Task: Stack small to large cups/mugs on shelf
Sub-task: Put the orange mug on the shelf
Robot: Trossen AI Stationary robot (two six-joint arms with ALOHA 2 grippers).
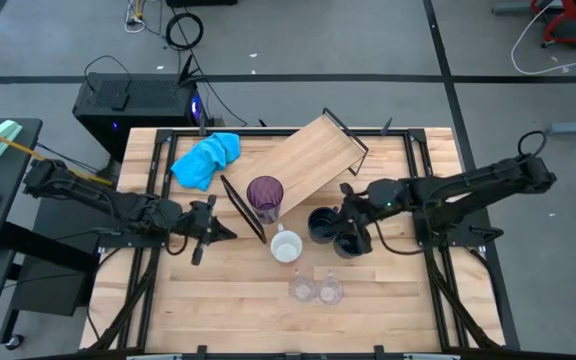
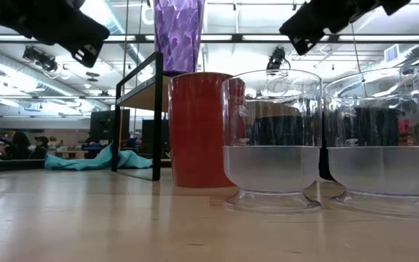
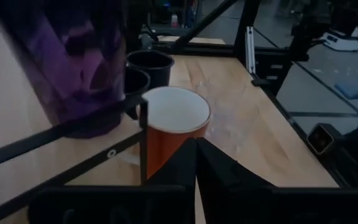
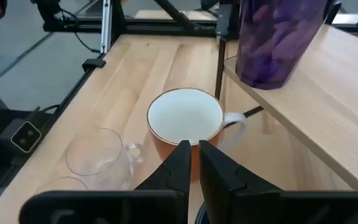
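Low and both wrists: mug's (image 2: 197, 129) red wall.

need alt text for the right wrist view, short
A purple tumbler stands on a light wooden shelf, with an orange mug, white inside, on the table beside it. Two clear glasses sit near the mug, past the right gripper and its closed fingers.

purple tumbler (image 1: 265, 197), orange mug (image 4: 186, 129), blue cloth (image 1: 206, 158)
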